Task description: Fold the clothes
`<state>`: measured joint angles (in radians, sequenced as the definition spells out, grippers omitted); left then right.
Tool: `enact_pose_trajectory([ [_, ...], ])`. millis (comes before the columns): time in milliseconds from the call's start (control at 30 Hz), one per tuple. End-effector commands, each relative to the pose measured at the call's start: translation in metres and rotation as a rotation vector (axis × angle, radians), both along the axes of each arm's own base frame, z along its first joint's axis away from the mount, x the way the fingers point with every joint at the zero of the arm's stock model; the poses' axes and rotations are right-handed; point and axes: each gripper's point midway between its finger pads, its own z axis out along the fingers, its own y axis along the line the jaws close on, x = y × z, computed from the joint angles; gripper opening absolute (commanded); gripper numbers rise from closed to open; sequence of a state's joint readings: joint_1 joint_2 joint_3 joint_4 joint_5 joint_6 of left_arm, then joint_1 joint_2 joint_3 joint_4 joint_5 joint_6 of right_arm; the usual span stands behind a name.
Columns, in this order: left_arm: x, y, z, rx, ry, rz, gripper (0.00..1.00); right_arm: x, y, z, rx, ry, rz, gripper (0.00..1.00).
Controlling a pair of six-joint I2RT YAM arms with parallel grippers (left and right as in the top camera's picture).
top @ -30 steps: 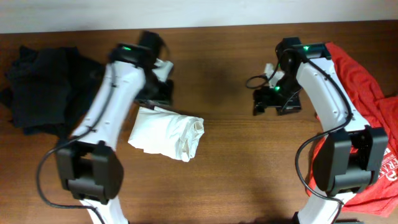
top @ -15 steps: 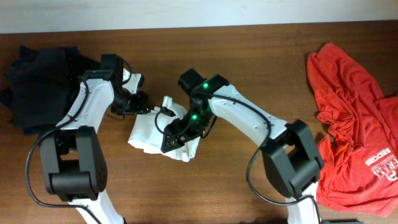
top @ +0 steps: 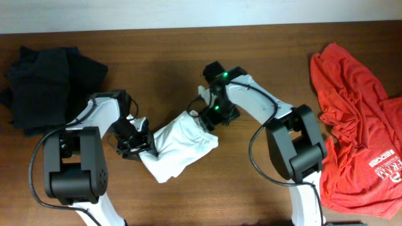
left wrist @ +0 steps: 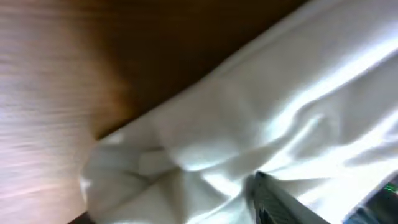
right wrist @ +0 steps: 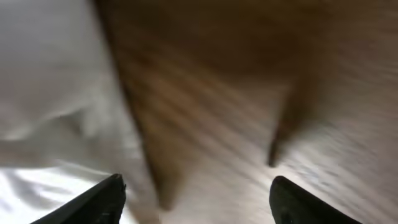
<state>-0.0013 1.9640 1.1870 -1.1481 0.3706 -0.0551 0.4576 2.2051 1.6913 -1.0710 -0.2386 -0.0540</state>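
The white T-shirt (top: 183,143) lies bunched in a long crumpled roll at the middle of the table; its print is hidden. My left gripper (top: 136,145) is at the shirt's lower left end. In the left wrist view white cloth (left wrist: 280,93) fills the right and lower part of the frame and is bunched in my left gripper's jaws (left wrist: 186,186); only one finger shows. My right gripper (top: 211,117) is at the shirt's upper right end. In the right wrist view its fingers (right wrist: 196,183) are wide apart over bare wood, with white cloth (right wrist: 50,93) to their left.
A pile of dark garments (top: 44,81) lies at the far left. An orange-red T-shirt (top: 355,119) lies spread at the right edge. The brown wooden table (top: 251,188) runs to a pale wall at the back.
The shirt has shifted down and right and stretched into a longer roll. My left gripper moved down to its lower left end. My right gripper moved from on top of it to its upper right end.
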Motion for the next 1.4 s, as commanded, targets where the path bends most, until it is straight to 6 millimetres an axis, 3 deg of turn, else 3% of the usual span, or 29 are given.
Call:
enact_pose_trajectory([
  [0, 0.014, -0.027, 0.023, -0.158, -0.059, 0.090, 0.57, 0.013, -0.016, 0.017, -0.056, -0.012, -0.032, 0.75],
  [133, 0.052, 0.002, 0.065, 0.013, -0.320, 0.043, 0.60, 0.025, -0.046, 0.063, -0.097, -0.024, -0.158, 0.73],
  [200, 0.085, 0.010, 0.096, 0.055, -0.533, 0.009, 0.78, 0.029, -0.074, 0.091, -0.097, -0.020, -0.243, 0.73],
  [300, 0.114, 0.001, 0.104, 0.006, -0.694, -0.094, 0.79, 0.017, -0.110, 0.100, -0.124, 0.060, -0.320, 0.73],
  [333, 0.119, -0.010, 0.103, -0.058, -0.741, -0.174, 0.79, 0.013, -0.121, 0.100, -0.134, 0.088, -0.344, 0.74],
  [433, 0.123, -0.036, 0.094, -0.182, -0.826, -0.396, 0.80, 0.010, -0.132, 0.101, -0.139, 0.113, -0.372, 0.74],
  [500, 0.126, -0.051, 0.078, -0.212, -0.854, -0.533, 0.91, 0.010, -0.132, 0.101, -0.139, 0.115, -0.372, 0.74],
  [567, 0.125, -0.062, 0.064, -0.233, -0.847, -0.601, 0.93, 0.010, -0.131, 0.101, -0.138, 0.115, -0.370, 0.74],
  [700, 0.122, -0.081, 0.016, -0.268, -0.768, -0.644, 0.95, 0.009, -0.131, 0.101, -0.136, 0.118, -0.370, 0.74],
  [800, 0.110, -0.095, -0.006, -0.335, -0.704, -0.646, 0.94, 0.009, -0.131, 0.101, -0.137, 0.119, -0.370, 0.74],
  [833, 0.105, -0.103, -0.011, -0.380, -0.686, -0.641, 0.93, 0.009, -0.131, 0.101, -0.137, 0.119, -0.370, 0.74],
  [900, 0.100, -0.108, -0.017, -0.396, -0.664, -0.647, 0.58, 0.009, -0.131, 0.101, -0.137, 0.119, -0.370, 0.74],
  [933, 0.098, -0.110, -0.017, -0.403, -0.660, -0.649, 0.29, 0.009, -0.131, 0.101, -0.137, 0.119, -0.370, 0.74],
  [967, 0.096, -0.112, -0.016, -0.412, -0.657, -0.648, 0.16, 0.009, -0.131, 0.101, -0.137, 0.118, -0.369, 0.74],
  [1000, 0.095, -0.116, -0.013, -0.442, -0.656, -0.638, 0.08, 0.009, -0.131, 0.101, -0.137, 0.118, -0.369, 0.74],
  [1133, 0.118, -0.106, 0.004, -0.397, -0.692, -0.624, 0.01, 0.009, -0.131, 0.101, -0.137, 0.118, -0.367, 0.74],
  [1267, 0.178, -0.060, 0.064, -0.201, -0.776, -0.535, 0.01, 0.009, -0.131, 0.101, -0.137, 0.118, -0.366, 0.74],
  [1367, 0.209, -0.010, 0.131, -0.064, -0.884, -0.428, 0.01, 0.009, -0.133, 0.101, -0.144, 0.116, -0.366, 0.74],
])
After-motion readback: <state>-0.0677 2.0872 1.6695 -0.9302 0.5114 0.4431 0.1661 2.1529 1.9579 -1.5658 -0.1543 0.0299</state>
